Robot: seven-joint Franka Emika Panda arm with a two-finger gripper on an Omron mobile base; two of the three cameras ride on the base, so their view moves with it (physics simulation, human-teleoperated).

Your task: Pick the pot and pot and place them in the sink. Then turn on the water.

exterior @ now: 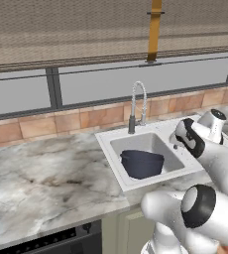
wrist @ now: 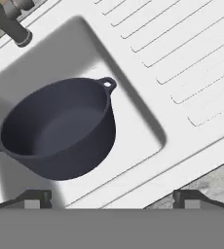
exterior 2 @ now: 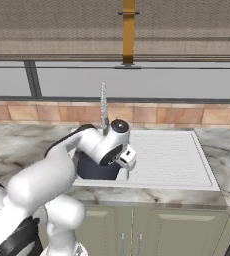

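A dark navy-blue pot with small loop handles sits tilted inside the white sink, in the basin's left part. In the hand view the pot lies below and ahead of my gripper, which is open and holds nothing. From the right base view my gripper hangs over the basin's front right corner, beside the pot and apart from it. The ribbed drainboard spreads to the right. The chrome spring faucet stands behind the basin. The water is out of view.
Grey marble counter stretches left of the sink, with a brick-tile backsplash and a window behind. Pale cabinet doors run under the sink. My own arm reaches across the basin's left side.
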